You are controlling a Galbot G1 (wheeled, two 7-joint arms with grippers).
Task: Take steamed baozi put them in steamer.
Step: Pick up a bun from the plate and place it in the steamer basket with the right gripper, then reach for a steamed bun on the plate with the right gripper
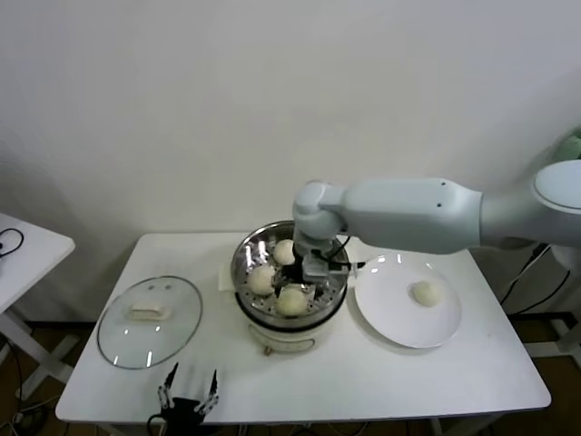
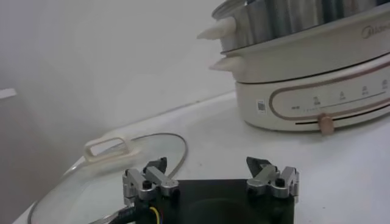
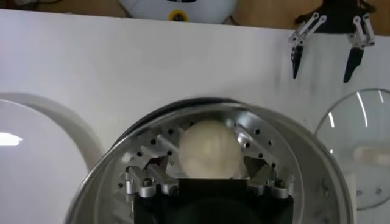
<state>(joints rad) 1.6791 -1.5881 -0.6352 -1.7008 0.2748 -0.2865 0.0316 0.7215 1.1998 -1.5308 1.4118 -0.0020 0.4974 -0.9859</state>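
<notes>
The steamer (image 1: 243, 259) stands mid-table and holds three baozi: a far one (image 1: 284, 252), a left one (image 1: 261, 280) and a near one (image 1: 291, 301). A fourth baozi (image 1: 424, 292) lies on the white plate (image 1: 399, 322) to the right. My right gripper (image 1: 313, 271) is down inside the steamer. In the right wrist view it (image 3: 209, 163) is open, its jaws standing apart on either side of a baozi (image 3: 209, 146) that rests on the perforated tray (image 3: 268, 143). My left gripper (image 1: 188, 391) is open and empty at the table's front edge.
The glass lid (image 1: 150, 320) with a white knob lies flat left of the steamer, just beyond my left gripper (image 2: 207, 164). The steamer's white base (image 2: 317, 91) rises to that gripper's far right. A second small table (image 1: 23, 245) stands at the far left.
</notes>
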